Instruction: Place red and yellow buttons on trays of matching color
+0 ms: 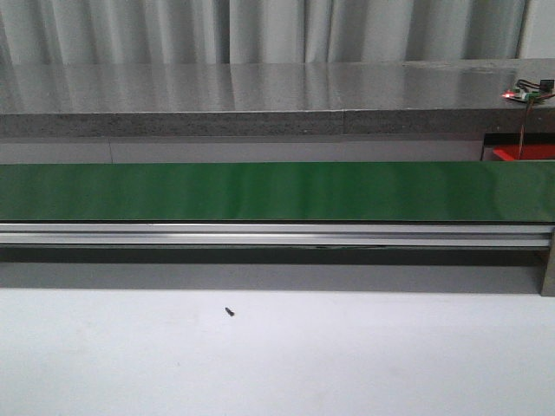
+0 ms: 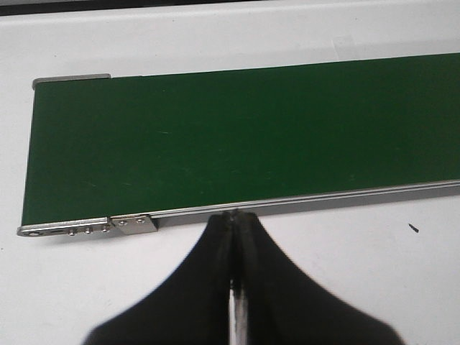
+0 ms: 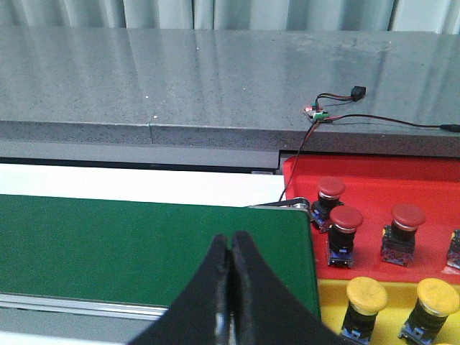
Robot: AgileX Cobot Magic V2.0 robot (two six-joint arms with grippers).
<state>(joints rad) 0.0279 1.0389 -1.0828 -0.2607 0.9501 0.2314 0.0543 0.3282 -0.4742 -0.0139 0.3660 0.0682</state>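
So the buttons are all at the lower right of our right wrist view: 3 red buttons [image 3: 346, 219] already standing on the red tray [image 3: 374, 172], 2 yellow buttons [image 3: 367, 292] on the yellow tray [image 3: 332, 302] just below, plus a sliver of another at the frame edge. The green conveyor belt [image 1: 260, 191] looks totally bare in the front view, nothing riding on it.

Our right gripper [image 3: 230, 251] has its fingers pressed together, holding nothing. Same for the left gripper [image 2: 236, 223], pinched closed near the belt's end.

Our guess: we're waiting for the next button. To do it well, we'd open wide before dropping, grab the cap squarely, and check color first.
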